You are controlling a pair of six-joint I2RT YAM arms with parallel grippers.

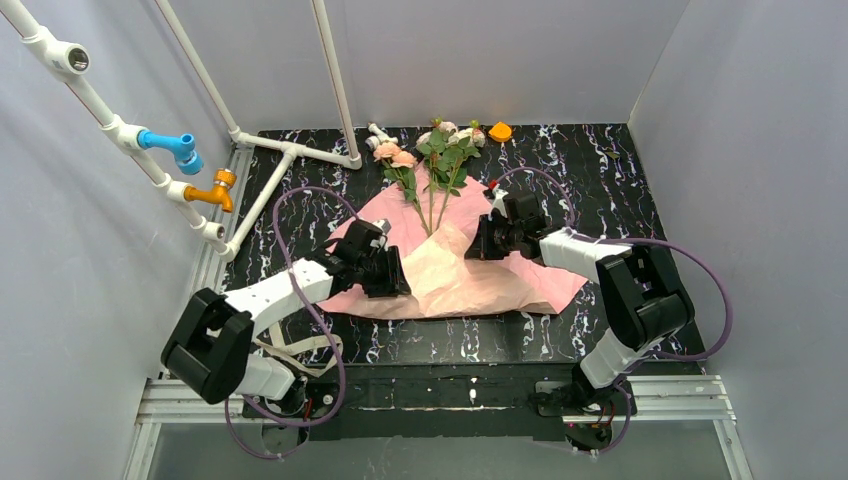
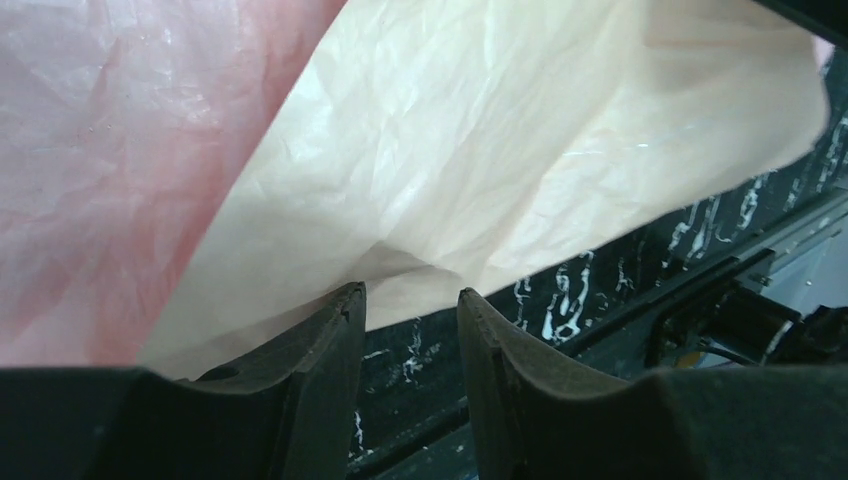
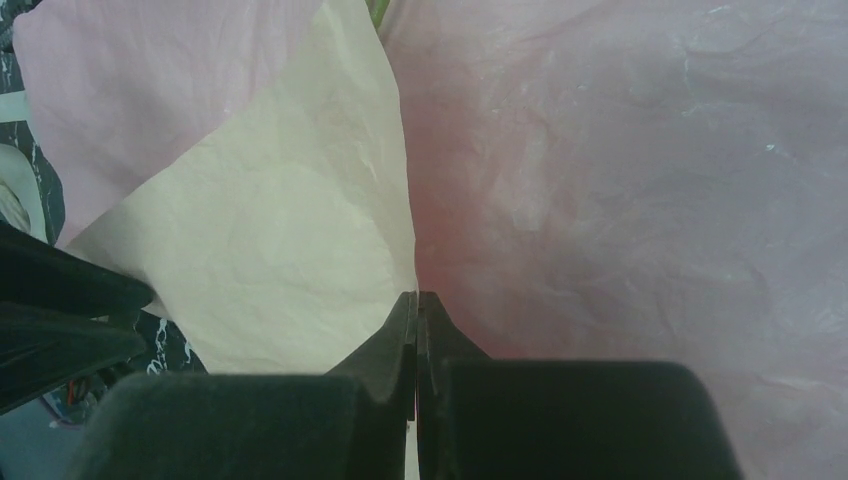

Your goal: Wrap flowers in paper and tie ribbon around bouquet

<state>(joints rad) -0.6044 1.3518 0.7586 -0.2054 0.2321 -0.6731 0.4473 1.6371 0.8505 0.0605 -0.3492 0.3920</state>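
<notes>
Wrapping is only starting: the flowers (image 1: 432, 165) lie uncovered on the paper (image 1: 460, 290), the right gripper (image 3: 416, 300) pinching its near folded flap, the left gripper (image 2: 410, 300) spread at its edge; tying remains.

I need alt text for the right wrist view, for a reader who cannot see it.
The right gripper is shut on the paper where its cream side folds over the pink side. The crinkled sheet fills nearly the whole view.

White pipes (image 1: 300, 150), orange object (image 1: 500, 131), marbled tabletop (image 1: 600, 170)
</notes>
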